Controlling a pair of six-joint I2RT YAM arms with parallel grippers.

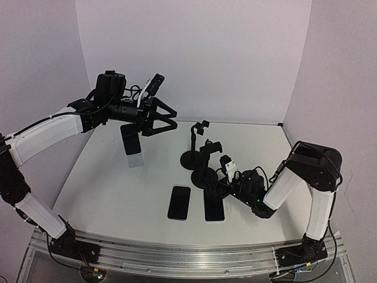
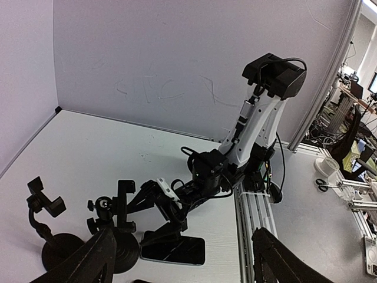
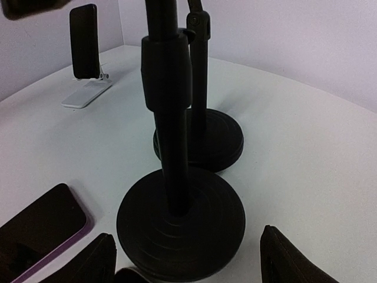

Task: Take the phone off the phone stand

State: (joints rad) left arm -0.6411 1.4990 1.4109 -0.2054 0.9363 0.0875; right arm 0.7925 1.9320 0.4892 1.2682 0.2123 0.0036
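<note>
A black phone (image 1: 130,140) stands upright on a white folding phone stand (image 1: 136,160) at the table's left; both also show far off in the right wrist view, the phone (image 3: 84,41) on the stand (image 3: 86,93). My left gripper (image 1: 172,119) is open and empty, raised above and to the right of that phone; in its own view (image 2: 182,266) it looks toward the right arm. My right gripper (image 1: 219,188) is open and empty, low on the table, its jaws either side of a black stand's round base (image 3: 181,221), as its own view (image 3: 185,268) shows.
Two black clamp stands (image 1: 191,156) (image 1: 206,174) stand mid-table with empty clamps. Two dark phones lie flat near the front, one (image 1: 179,202) to the left and one (image 1: 214,206) beside my right gripper. White walls close in the back and both sides.
</note>
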